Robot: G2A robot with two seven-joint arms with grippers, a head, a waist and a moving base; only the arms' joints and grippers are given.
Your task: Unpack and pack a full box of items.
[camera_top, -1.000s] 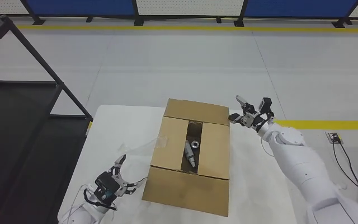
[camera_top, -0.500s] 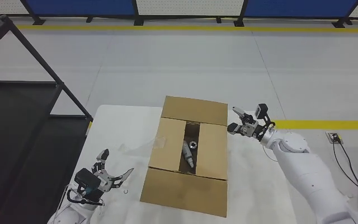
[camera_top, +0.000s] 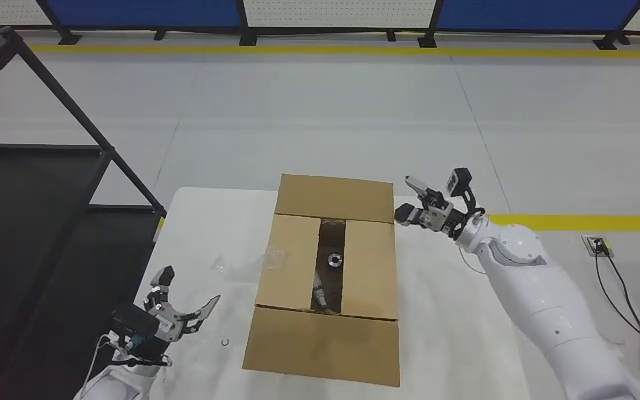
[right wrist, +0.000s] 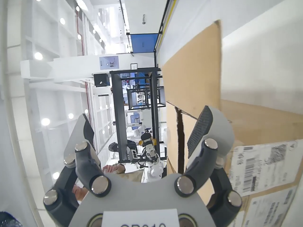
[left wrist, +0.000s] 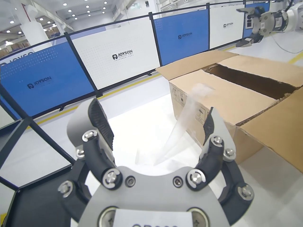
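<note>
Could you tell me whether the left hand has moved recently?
Yes: the left hand slid toward the table's side edge, away from the cardboard box.

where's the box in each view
Top view: box in the middle of the table.
Left wrist view: box beyond the open left claw.
Right wrist view: box just past the open right claw.
Shared landmark: the dark gap between its top flaps.

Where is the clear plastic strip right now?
Top view: the clear plastic strip lies on the table at the cardboard box's left side, one end reaching its flap, ahead of the open left gripper.
</note>
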